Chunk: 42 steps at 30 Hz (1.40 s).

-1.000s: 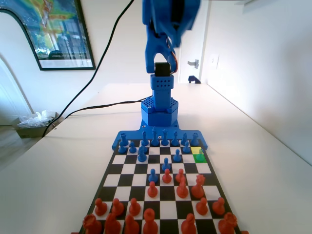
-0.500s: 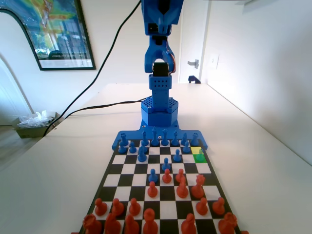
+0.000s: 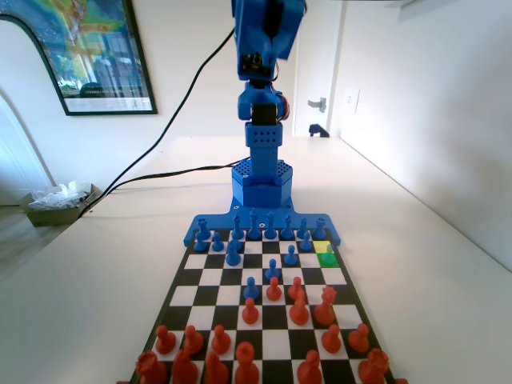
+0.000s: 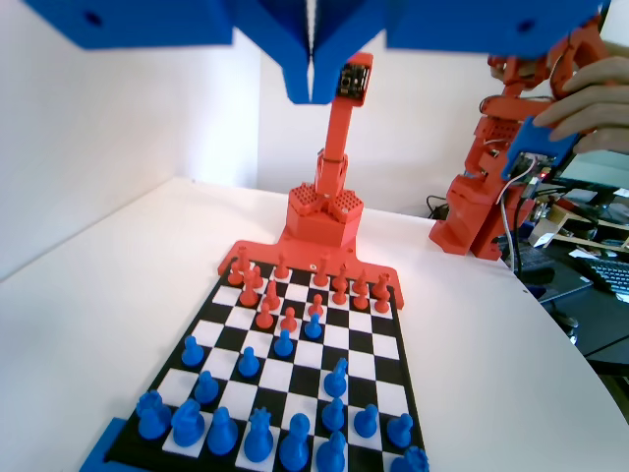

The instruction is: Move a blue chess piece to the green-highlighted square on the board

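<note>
- Wrist view, top centre: your tool (image 4: 311, 84) hangs high above the board (image 4: 226, 295), its jaws pressed together to a thin seam, clenched on nothing.
- Below it, the board runs lengthwise away from you, blue pieces at the near end, red at the far end.
- Fixed view, moving right: the green-highlighted square (image 3: 326, 260) sits at the board's right edge, just in front of the yellow square (image 3: 321, 246).
- On that green tint stands the blue chess piece (image 3: 328, 251), a small round-headed pawn; it looks upright, though the tint makes it hard to read.
- So the piece lies straight down and to one side of your raised tool; to my eye, the move looks complete.
</note>
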Tool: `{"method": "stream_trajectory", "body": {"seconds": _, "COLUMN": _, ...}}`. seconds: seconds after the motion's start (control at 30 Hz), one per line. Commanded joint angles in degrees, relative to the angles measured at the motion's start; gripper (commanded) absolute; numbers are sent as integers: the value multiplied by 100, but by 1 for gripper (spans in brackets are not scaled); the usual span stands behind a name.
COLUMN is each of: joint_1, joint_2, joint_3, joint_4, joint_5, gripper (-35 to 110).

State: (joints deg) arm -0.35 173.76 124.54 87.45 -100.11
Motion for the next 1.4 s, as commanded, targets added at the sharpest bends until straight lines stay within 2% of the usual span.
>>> {"method": "stream_trajectory", "body": {"seconds": 0.0, "joint_1": 70, "joint_2": 97, "joint_3": -97, "joint_4": 105, "joint_5": 44, "gripper": 1}}
{"method": "stream_trajectory", "body": {"seconds": 0.1, "joint_1": 123, "joint_2": 105, "joint_3": -132, "joint_4": 334, "joint_5": -62, "gripper": 1}}
{"method": "stream_trajectory", "body": {"seconds": 1.37, "joint_1": 176, "joint_2": 123, "joint_3": 26, "joint_4": 281, "joint_5": 0, "gripper": 4}}
